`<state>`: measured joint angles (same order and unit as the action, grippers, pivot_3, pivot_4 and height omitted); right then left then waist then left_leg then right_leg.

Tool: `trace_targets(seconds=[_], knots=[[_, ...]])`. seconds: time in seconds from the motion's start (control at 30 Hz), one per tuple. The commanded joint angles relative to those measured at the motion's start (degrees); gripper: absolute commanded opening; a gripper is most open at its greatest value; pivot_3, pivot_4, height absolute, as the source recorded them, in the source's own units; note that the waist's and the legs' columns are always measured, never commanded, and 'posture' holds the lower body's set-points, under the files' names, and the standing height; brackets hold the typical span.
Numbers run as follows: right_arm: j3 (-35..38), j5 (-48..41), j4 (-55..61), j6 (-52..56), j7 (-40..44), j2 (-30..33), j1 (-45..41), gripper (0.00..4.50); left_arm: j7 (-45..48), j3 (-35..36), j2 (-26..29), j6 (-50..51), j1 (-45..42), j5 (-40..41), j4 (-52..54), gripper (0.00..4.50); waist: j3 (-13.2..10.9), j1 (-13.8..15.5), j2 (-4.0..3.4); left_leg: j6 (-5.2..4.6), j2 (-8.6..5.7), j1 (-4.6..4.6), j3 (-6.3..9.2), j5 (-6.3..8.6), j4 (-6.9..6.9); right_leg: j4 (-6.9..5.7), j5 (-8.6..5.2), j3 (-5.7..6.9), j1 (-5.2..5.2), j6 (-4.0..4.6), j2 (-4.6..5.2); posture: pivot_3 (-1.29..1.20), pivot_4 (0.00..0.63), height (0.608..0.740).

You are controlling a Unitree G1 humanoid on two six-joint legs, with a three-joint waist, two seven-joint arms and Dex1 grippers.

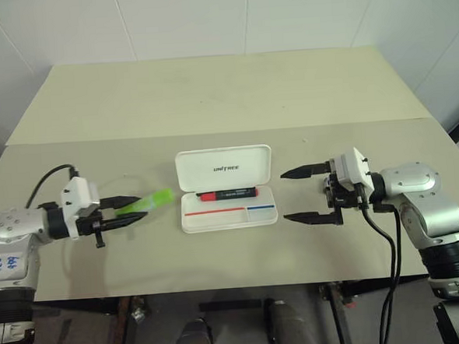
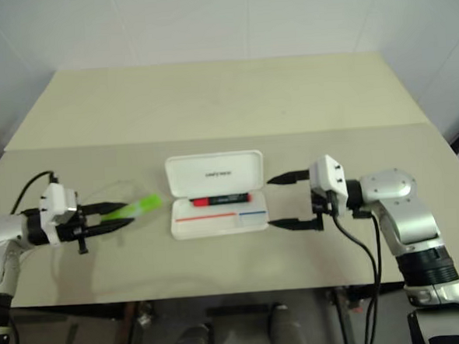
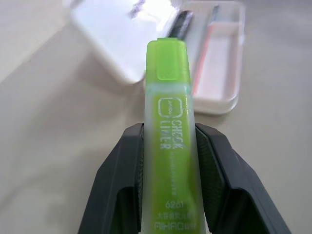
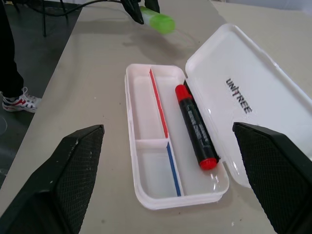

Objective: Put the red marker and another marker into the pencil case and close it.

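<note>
Left of the pencil case (image 1: 227,189), left hand (image 1: 135,208) grips another marker (image 1: 148,201); right hand (image 1: 297,194) gapes empty.

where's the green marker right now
The green marker is clamped in the left pincer, held above the table just left of the open pencil case.

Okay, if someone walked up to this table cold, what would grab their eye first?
Probably the light green marker, clamped in the left gripper and held above the table just left of the case. Next, the white pencil case lying open mid-table, lid propped back, with the red marker already resting in its long rear compartment. The right gripper waits wide open, empty, to the case's right.
</note>
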<state>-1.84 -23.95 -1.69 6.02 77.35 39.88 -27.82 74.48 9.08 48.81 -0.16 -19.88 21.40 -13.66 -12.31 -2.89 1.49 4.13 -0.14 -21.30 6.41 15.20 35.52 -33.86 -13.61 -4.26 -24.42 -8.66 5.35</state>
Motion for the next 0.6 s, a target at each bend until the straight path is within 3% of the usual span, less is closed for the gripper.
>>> trace_targets(seconds=[0.03, 0.6], knots=[[2.3, -0.2, 1.9, -1.2, -1.5, 0.6, 0.8, 4.50, 0.9, -2.9, 0.1, 1.3, -2.8, -0.9, 3.5, 1.12, 0.0, -0.3, 0.00, 0.00, 0.00, 0.00, -0.01, 0.00, 0.00, 0.00, 0.00, -0.02, 0.00, 0.00, 0.00, 0.00, 0.150, 0.740], [4.5, -0.8, 10.5, -0.1, -9.2, 0.5, 10.1, 4.50, -4.5, -15.8, -7.3, 11.0, -12.4, -7.9, 6.8, 1.12, 0.0, -0.1, 0.01, 0.00, -0.03, -0.02, -0.01, 0.00, 0.16, -0.03, 0.04, -0.09, 0.03, -0.07, -0.02, 0.00, 0.150, 0.740]])
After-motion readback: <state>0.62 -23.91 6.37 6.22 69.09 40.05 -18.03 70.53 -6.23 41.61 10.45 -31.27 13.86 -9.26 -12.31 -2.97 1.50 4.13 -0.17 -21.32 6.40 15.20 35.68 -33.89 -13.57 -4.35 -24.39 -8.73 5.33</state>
